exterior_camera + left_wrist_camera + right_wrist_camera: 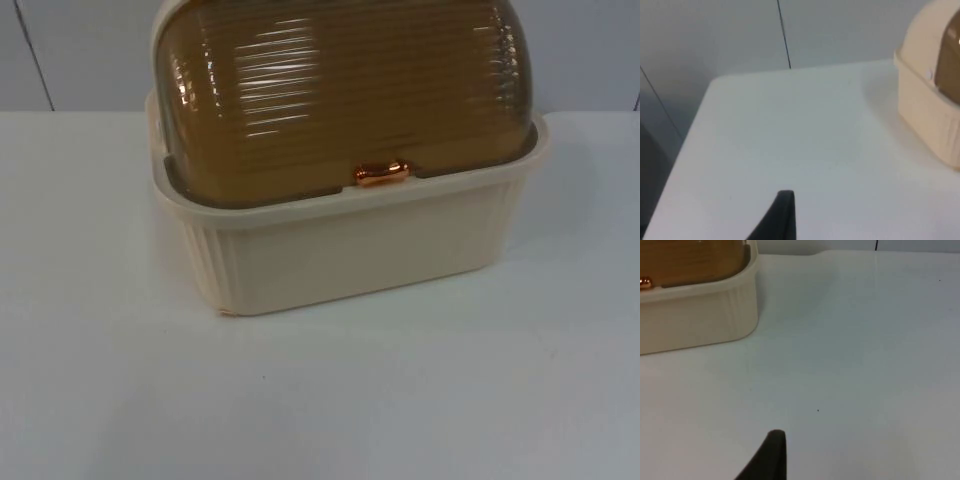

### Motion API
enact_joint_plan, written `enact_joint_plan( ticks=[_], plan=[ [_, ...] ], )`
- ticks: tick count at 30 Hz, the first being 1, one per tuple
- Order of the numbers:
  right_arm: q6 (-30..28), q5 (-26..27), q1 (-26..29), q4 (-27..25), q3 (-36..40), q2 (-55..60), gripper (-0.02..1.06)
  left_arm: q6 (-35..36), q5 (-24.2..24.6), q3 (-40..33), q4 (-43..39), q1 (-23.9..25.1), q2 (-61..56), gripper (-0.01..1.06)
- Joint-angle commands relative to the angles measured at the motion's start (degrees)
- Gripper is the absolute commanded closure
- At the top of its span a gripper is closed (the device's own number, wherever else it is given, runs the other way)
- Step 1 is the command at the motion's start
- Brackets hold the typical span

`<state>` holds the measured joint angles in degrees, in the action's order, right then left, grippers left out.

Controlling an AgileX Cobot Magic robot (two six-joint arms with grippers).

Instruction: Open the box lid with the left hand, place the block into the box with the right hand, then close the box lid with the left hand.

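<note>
Both tools hang above the bare white worktop (320, 400) beside the closed box (350, 255); their finger state cannot be told.

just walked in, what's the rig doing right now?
Nothing is being handled yet. The cream box sits on the white table with its amber ribbed lid shut and the copper handle at the front rim. The left pincer hangs over bare table to the box's left, the right pincer over bare table to its right. Neither touches the box.
</note>
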<state>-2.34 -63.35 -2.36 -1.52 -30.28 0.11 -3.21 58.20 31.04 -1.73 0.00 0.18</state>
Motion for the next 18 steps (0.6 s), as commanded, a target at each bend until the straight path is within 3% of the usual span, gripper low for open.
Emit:
enact_joint_plan(
  ticks=[1,9,18],
  plan=[
    [0.2,0.3,-0.1,-0.1,0.0,-0.1,-0.01,0.5,0.3,-1.3,0.3,0.0,-0.2,0.03],
    [0.2,0.3,-0.1,-0.1,0.0,-0.1,-0.01,0.5,4.8,-1.8,-0.2,0.0,-0.2,0.03],
    [0.2,0.3,-0.1,-0.1,0.0,-0.1,-0.01,2.7,3.4,-2.7,1.0,0.0,-0.2,0.03]
  ],
)
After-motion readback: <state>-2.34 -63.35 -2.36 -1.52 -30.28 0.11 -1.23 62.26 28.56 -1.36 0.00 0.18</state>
